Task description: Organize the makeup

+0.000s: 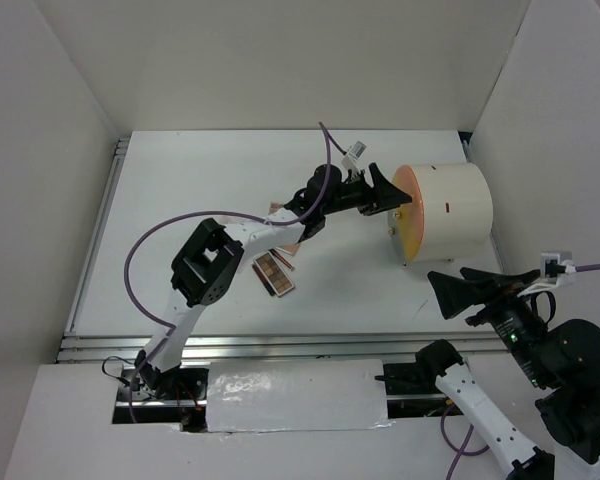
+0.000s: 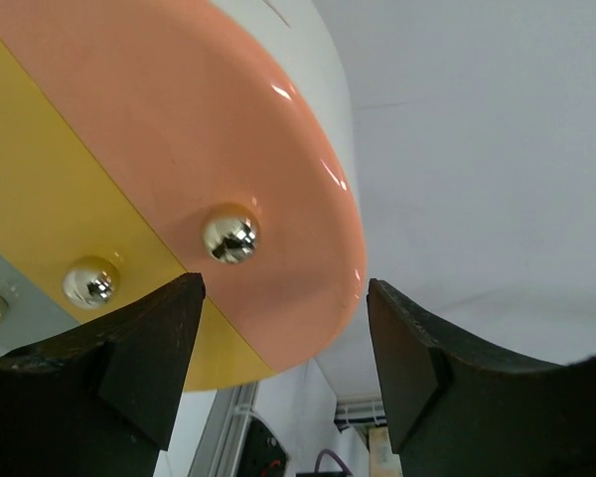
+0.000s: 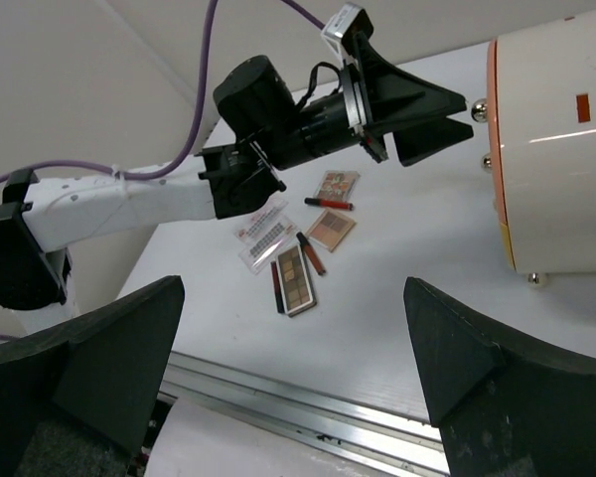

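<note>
The makeup lies in a loose cluster on the white table: a long eyeshadow palette (image 3: pixel 296 278), a square palette (image 3: pixel 331 229), another palette (image 3: pixel 336 185), a white printed packet (image 3: pixel 263 232), a red stick (image 3: pixel 329 203) and a dark stick (image 3: pixel 277 287). In the top view I see the long palette (image 1: pixel 273 273); the left arm covers much of the rest. My left gripper (image 1: pixel 400 200) (image 2: pixel 283 368) is open and empty, its fingers just in front of the orange drawer front (image 2: pixel 228 129), level with its gold knob (image 2: pixel 229 236). My right gripper (image 1: pixel 448 285) (image 3: pixel 290 286) is open and empty, raised at the near right.
A large white cylinder (image 1: pixel 450 205) lies on its side at the right, its orange and yellow drawer fronts (image 2: pixel 60 199) facing left. A metal rail (image 1: pixel 280 345) runs along the table's near edge. White walls close in three sides.
</note>
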Controlling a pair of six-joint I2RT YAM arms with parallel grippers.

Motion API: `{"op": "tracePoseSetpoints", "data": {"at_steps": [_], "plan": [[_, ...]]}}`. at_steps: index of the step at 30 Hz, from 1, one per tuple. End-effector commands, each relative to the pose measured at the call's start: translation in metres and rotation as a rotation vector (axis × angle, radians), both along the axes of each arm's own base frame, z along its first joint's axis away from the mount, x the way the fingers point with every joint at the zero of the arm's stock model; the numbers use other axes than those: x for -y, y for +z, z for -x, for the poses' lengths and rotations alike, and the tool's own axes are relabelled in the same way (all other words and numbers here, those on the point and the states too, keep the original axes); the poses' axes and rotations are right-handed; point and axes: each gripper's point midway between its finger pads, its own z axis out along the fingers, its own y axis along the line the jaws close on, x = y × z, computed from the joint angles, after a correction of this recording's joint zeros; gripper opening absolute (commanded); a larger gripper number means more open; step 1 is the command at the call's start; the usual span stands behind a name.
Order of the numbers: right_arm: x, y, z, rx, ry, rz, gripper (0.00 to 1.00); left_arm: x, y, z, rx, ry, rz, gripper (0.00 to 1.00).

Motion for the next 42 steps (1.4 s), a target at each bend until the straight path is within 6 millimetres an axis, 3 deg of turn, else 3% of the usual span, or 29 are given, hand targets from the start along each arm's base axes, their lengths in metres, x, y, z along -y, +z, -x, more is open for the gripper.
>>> {"op": "tracePoseSetpoints", "data": {"at_steps": [1,9,15,18,24,32,34,42], "plan": [[-0.007,0.001,0.002,0.020,0.042,0.009,1.00,0.005,0.010,-0.017,0.035,0.040,0.029,0.79],[-0.004,0.002,0.007,0.037,0.038,0.006,1.00,0.010,0.003,-0.033,0.038,0.096,-0.026,0.74],[-0.001,0.000,0.009,0.039,0.033,0.012,1.00,0.011,0.008,-0.039,0.049,0.112,-0.019,0.62],[-0.001,0.000,0.009,0.036,0.032,0.015,1.00,0.013,0.006,-0.039,0.037,0.102,-0.005,0.57],[0.001,-0.002,0.009,0.033,0.019,0.023,1.00,0.017,-0.002,-0.035,0.021,0.097,-0.005,0.56],[0.002,-0.005,0.007,0.026,0.015,0.031,1.00,0.016,0.000,-0.031,0.022,0.086,0.021,0.42],[0.002,-0.006,0.007,0.025,0.013,0.033,1.00,0.016,-0.001,-0.031,0.015,0.084,0.026,0.30],[0.001,-0.011,0.002,0.014,0.006,0.040,1.00,0.005,0.008,-0.029,0.032,0.108,0.014,0.21]]}}
